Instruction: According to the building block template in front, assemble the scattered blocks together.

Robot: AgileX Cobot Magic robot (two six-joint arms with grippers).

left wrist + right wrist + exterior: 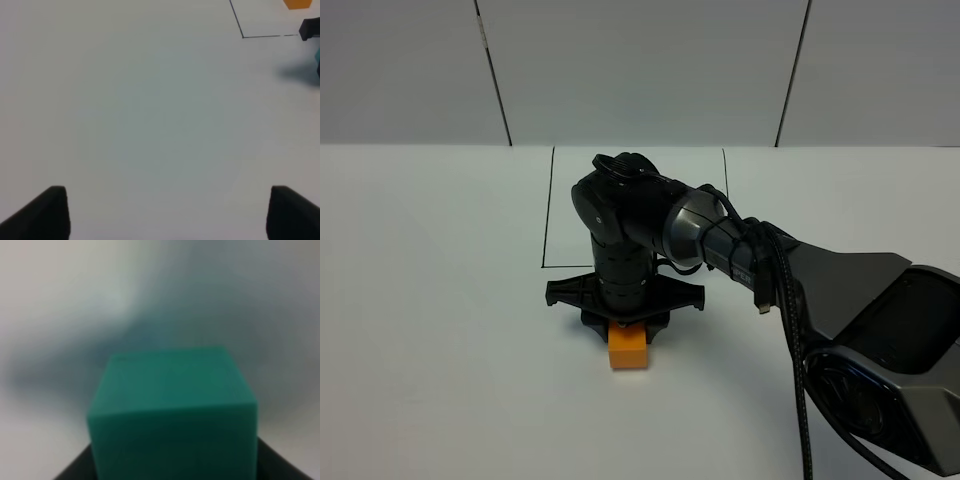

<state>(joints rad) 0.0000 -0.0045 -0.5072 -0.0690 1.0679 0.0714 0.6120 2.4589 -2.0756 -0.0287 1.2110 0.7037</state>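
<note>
My right gripper (pixel 625 328) points straight down just behind the orange cube (pixel 628 350), which is held above the white table, joined to the teal cube. The right wrist view is filled by the teal cube (pixel 172 405), with black fingers (pixel 75 471) showing at both of its lower sides, so the gripper is shut on it. The arm hides this cube in the exterior view. The template's black outline (pixel 548 210) lies behind the arm, and its cubes are hidden there. The left wrist view shows an orange cube (pixel 298 4) inside that outline (pixel 240 22). My left gripper (pixel 167 215) is open over bare table.
The right arm (pixel 840 290) stretches in from the right edge across the table's middle. A white panelled wall (pixel 640 70) stands behind the table. A teal sliver (pixel 318 60) shows at the edge of the left wrist view, below the right gripper's black body (pixel 310 27).
</note>
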